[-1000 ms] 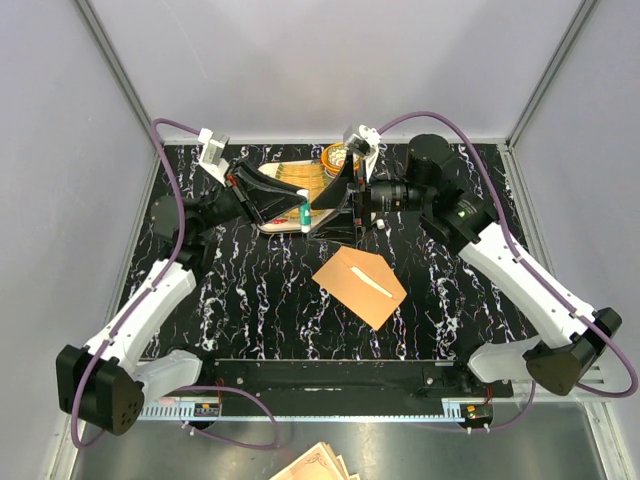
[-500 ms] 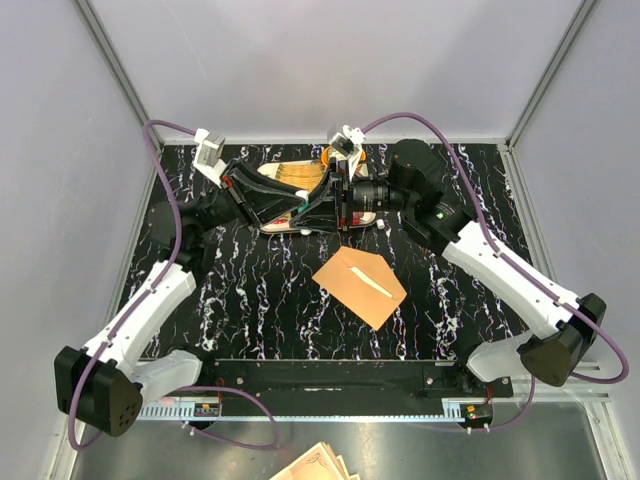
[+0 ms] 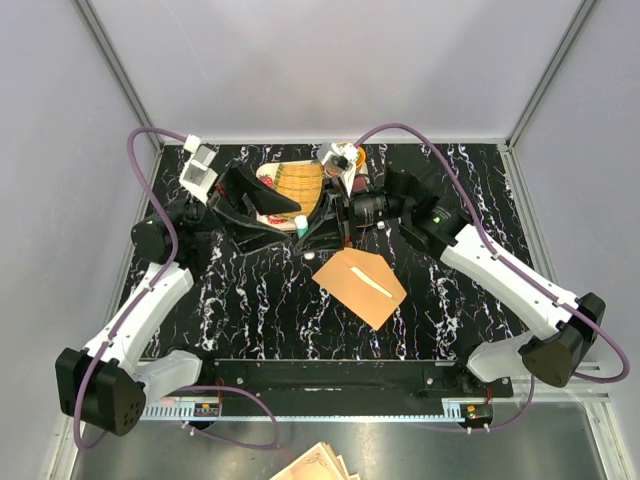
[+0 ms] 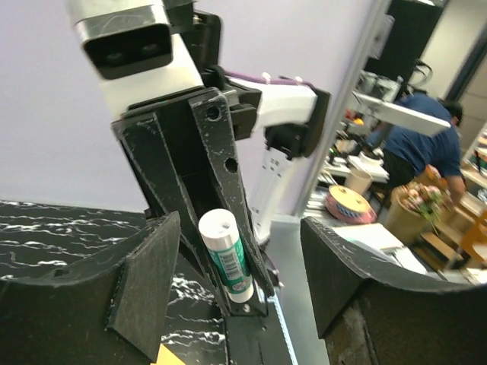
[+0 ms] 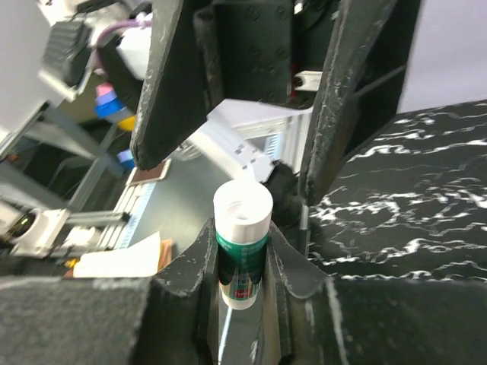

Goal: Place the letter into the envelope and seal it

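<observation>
The orange-tan envelope lies flat on the black marbled table, flap side up with a white strip across it. The letter is hidden or out of view. Just behind the envelope the two grippers meet tip to tip. My right gripper is shut on a white and green glue stick, which stands upright between its fingers. My left gripper is open, its fingers spread either side of the stick and clear of it. A corner of the envelope shows low in the left wrist view.
A shallow tray holding a yellow slatted item sits at the back of the table, with a tape roll beside it. A stack of ornate-edged beige paper lies in front of the arm bases. Grey walls enclose three sides.
The left gripper has opened off the glue stick and moved a little toward the front. The right gripper has moved left and shut on the stick.
</observation>
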Controlling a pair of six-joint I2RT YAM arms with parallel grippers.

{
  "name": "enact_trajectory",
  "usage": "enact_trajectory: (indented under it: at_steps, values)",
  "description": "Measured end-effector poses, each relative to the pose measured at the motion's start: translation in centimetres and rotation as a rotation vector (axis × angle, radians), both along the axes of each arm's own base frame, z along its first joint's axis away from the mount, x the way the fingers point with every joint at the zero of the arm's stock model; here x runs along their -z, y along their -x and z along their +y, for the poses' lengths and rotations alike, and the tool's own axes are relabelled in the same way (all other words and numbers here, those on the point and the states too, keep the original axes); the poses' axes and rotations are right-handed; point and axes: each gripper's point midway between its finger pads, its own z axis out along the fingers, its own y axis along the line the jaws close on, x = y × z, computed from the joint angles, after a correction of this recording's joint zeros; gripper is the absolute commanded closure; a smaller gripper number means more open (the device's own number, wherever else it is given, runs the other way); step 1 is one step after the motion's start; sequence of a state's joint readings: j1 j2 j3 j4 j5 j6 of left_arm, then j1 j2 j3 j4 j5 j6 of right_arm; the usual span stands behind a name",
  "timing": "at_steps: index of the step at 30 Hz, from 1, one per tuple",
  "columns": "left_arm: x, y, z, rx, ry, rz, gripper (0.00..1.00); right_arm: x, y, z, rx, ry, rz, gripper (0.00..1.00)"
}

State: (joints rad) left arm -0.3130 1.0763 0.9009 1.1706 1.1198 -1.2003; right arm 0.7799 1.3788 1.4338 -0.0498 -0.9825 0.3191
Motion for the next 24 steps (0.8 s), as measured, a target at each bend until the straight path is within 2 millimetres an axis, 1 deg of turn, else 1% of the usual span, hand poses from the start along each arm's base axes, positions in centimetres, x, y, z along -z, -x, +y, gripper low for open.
enact_trajectory:
  at_steps: [4, 7, 9, 11, 13, 17, 20, 21, 24]
  values:
    - [0.4, 2.1, -0.6, 0.108, -0.054, -0.04, 0.39, 0.8, 2.5, -0.1, -0.109, 0.021, 0.013, 1.0]
    - [0.8, 3.2, -1.1, 0.165, -0.077, -0.049, 0.42, 1.2, 4.1, -0.1, -0.169, 0.033, 0.012, 1.0]
    - [1.0, 3.7, -1.4, 0.193, -0.083, -0.051, 0.5, 1.4, 4.7, 0.0, -0.193, 0.041, 0.016, 1.0]
    - [1.0, 4.1, -1.5, 0.211, -0.086, -0.052, 0.55, 1.4, 5.1, -0.1, -0.209, 0.045, 0.017, 1.0]
    - [1.1, 4.5, -1.7, 0.226, -0.087, -0.05, 0.57, 1.4, 5.3, -0.1, -0.216, 0.043, 0.013, 1.0]
    - [1.2, 4.8, -1.9, 0.245, -0.09, -0.045, 0.54, 1.1, 5.3, -0.1, -0.217, 0.037, 0.004, 1.0]
    - [1.1, 5.0, -1.9, 0.25, -0.091, -0.039, 0.68, 1.0, 5.3, -0.1, -0.217, 0.036, 0.004, 1.0]
    - [1.2, 5.0, -1.9, 0.251, -0.091, -0.036, 0.76, 1.0, 5.3, -0.1, -0.217, 0.036, 0.003, 1.0]
    - [1.2, 4.9, -1.9, 0.254, -0.093, -0.02, 0.85, 1.0, 5.4, -0.1, -0.222, 0.035, 0.002, 1.0]
